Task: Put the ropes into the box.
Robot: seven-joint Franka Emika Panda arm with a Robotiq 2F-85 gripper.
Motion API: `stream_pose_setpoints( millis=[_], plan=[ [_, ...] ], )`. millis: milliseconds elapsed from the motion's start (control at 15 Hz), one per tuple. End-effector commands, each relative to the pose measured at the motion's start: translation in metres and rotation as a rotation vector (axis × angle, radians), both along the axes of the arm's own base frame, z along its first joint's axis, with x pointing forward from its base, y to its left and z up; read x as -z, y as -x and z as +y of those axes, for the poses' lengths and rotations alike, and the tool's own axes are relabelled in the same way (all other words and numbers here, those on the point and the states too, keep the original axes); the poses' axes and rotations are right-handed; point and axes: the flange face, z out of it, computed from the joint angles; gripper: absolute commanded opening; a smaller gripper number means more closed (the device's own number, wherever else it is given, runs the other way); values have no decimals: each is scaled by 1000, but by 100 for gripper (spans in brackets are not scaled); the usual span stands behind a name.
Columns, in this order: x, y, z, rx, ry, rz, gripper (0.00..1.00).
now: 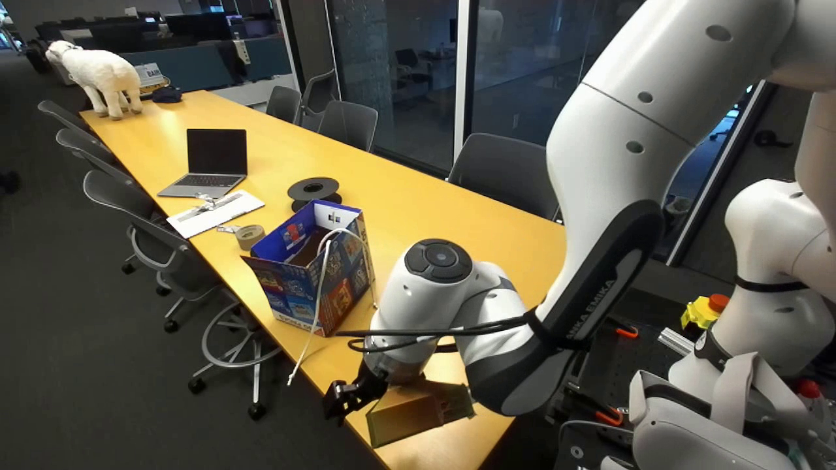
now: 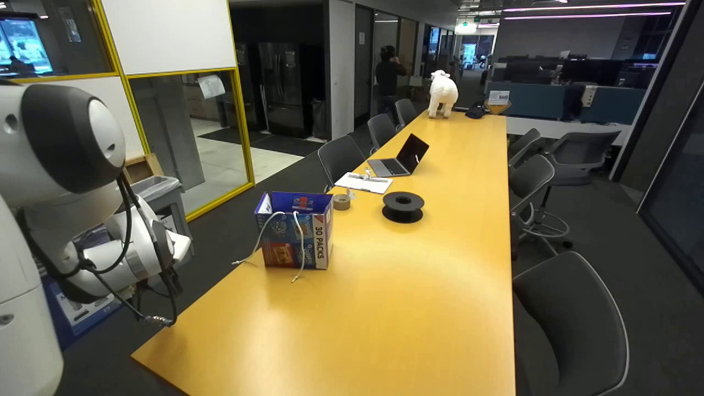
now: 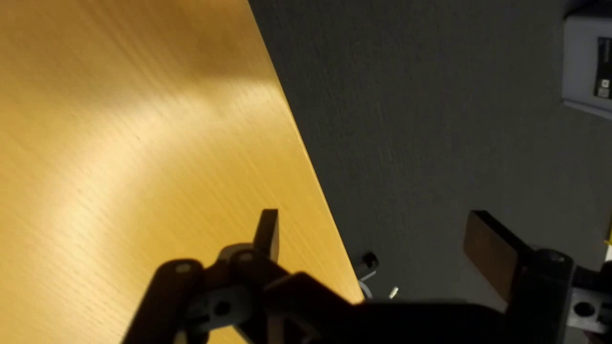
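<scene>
The box (image 1: 349, 281) is an open-topped blue printed carton standing upright on the table, also in an exterior view (image 2: 324, 242). White ropes (image 1: 320, 297) hang over its outer side in both exterior views; their knotted ends lie outside the box, one on the table (image 2: 302, 242) and one out by the table's edge (image 2: 261, 236). My gripper (image 1: 341, 399) is low at the table's edge, apart from box and ropes. In an exterior view it is partly hidden by cables (image 2: 173, 283). In the wrist view its fingers (image 3: 375, 215) are wide apart, with nothing between them. The box is out of the wrist view, but a rope's white end shows at the bottom.
A black spool (image 2: 403, 207), a tape roll (image 2: 341, 202), a white board with small items (image 2: 363, 182) and a laptop (image 2: 404, 159) stand beyond the box. A brownish box shape (image 1: 418, 414) shows below the arm. The table edge (image 3: 306, 153) runs beneath the gripper. Chairs line the sides.
</scene>
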Motion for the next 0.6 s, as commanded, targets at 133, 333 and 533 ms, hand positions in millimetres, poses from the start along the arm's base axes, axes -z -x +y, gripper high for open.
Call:
stream_pose_setpoints(
  millis=[133, 333, 533],
  plan=[
    [8, -30, 28, -21, -30, -265, 100],
    [7, -35, 39, -14, -26, -384, 100],
    [24, -41, 48, 21, 21, -440, 100]
  ],
)
